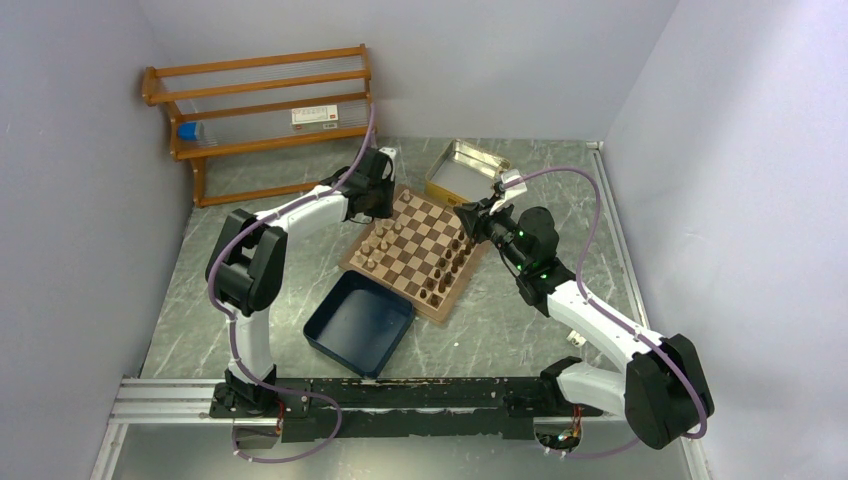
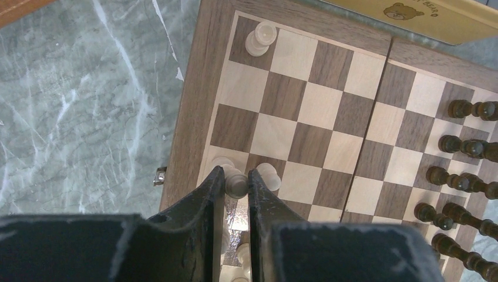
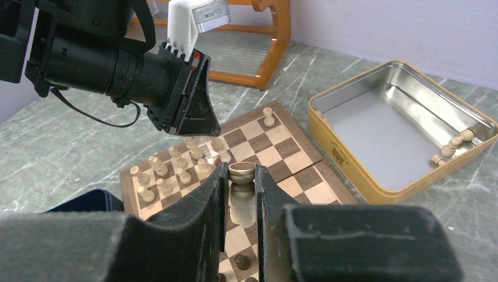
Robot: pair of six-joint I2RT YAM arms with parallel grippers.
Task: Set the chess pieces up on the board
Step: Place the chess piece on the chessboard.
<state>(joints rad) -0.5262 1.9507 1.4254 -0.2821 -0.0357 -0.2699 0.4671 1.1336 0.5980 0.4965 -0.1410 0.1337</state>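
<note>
The board (image 1: 420,238) lies at mid table. Light pieces (image 1: 378,243) stand along its left side and dark pieces (image 1: 450,268) along its right. My left gripper (image 1: 384,203) hangs over the far left of the board. In the left wrist view my left gripper (image 2: 236,174) is shut on a light piece (image 2: 237,184) among other light pieces. My right gripper (image 3: 241,171) is shut on a tan piece (image 3: 241,175) and holds it above the board (image 3: 276,155). A lone light piece (image 3: 268,116) stands at the far corner.
A shiny gold-rimmed tin (image 1: 463,170) stands behind the board, with several light pieces (image 3: 451,145) in it. A navy blue tray (image 1: 358,322) lies in front of the board. A wooden rack (image 1: 262,112) stands at the back left.
</note>
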